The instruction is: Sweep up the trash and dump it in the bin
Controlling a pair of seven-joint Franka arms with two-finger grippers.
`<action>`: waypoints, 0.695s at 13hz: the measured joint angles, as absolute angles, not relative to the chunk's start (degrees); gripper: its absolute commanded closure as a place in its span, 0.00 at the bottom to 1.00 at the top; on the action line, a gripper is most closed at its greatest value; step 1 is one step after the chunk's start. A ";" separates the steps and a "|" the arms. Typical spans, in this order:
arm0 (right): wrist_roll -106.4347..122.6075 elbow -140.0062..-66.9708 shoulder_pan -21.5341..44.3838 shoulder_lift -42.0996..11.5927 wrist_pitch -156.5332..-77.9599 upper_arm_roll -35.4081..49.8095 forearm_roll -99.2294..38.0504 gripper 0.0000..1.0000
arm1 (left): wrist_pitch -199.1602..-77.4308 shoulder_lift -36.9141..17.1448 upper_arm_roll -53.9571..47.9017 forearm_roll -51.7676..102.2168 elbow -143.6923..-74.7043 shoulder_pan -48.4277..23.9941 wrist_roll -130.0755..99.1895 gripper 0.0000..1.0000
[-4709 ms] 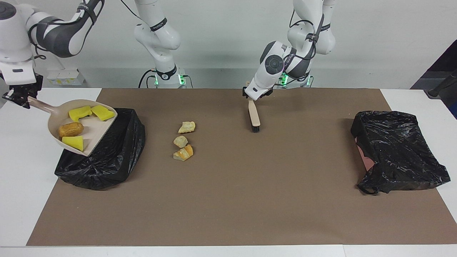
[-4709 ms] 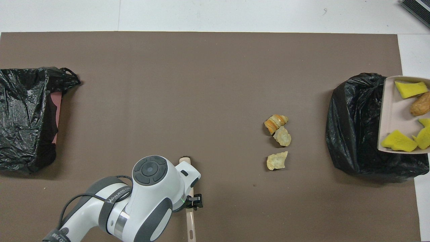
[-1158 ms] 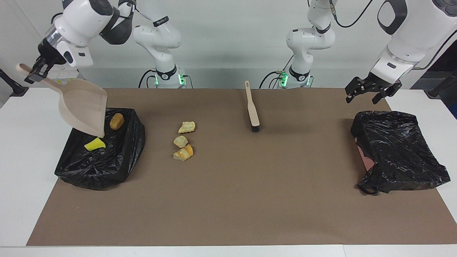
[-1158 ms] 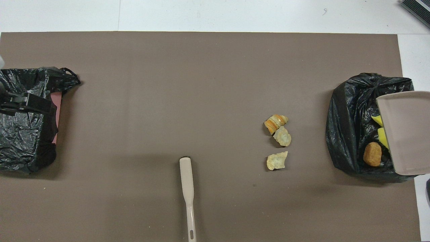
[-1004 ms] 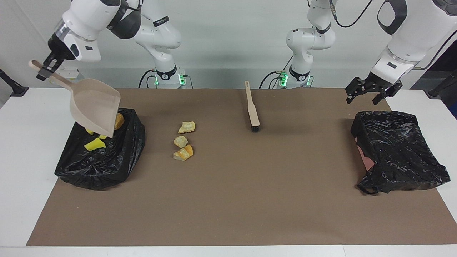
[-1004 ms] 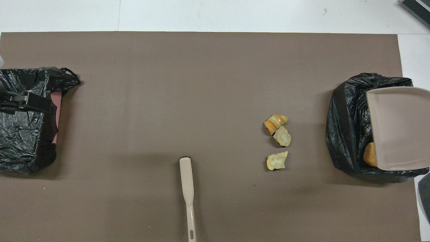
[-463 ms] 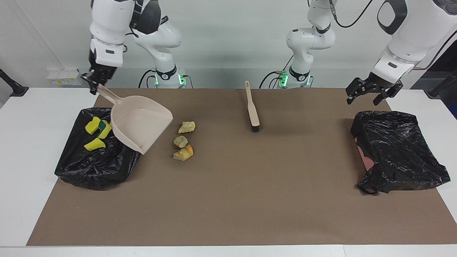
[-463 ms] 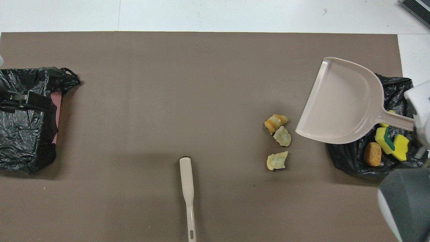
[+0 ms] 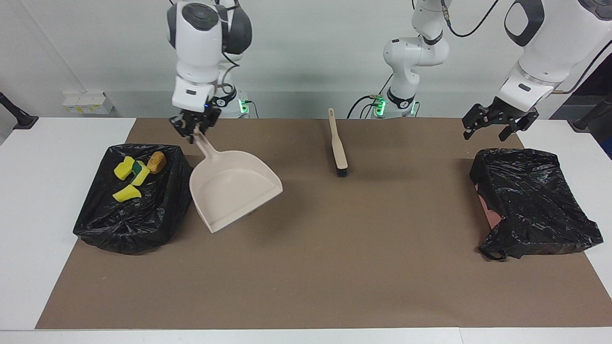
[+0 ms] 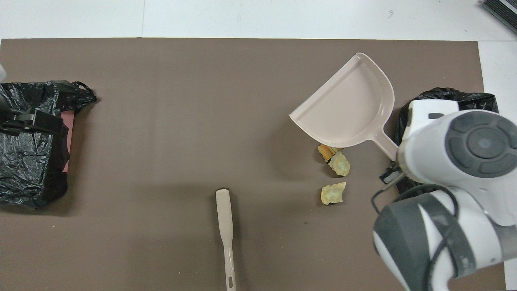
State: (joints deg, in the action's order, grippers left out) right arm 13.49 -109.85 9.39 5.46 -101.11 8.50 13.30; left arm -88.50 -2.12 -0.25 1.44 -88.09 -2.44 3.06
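Tabletop; right claw (image 9: 195,134) gripping dustpan (image 9: 233,196)

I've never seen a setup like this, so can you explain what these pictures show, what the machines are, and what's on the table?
These are two robot arms at a table. One picture looks at them from across the table; the other looks down from above their end.

The right end effector is shut on the handle of a beige dustpan, held over the brown mat. The left end effector waits open above a black bag.

On the mat lie a brush and three pale chunks. Another black bag holds yellow sponge bits and an orange-brown lump.
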 measured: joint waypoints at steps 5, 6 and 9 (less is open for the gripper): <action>-13.43 -101.14 18.81 -6.16 -101.71 8.52 5.33 1.00 | -88.48 -2.11 -0.35 1.44 -88.09 -2.46 3.06 0.00; -17.11 -98.58 20.09 -8.93 -101.78 8.50 4.61 1.00 | -88.46 -2.12 -0.35 1.45 -88.12 -2.46 3.06 0.00; -27.08 -88.50 24.00 -18.82 -102.40 8.47 4.09 1.00 | -88.46 -2.12 -0.41 1.45 -88.14 -2.46 3.06 0.00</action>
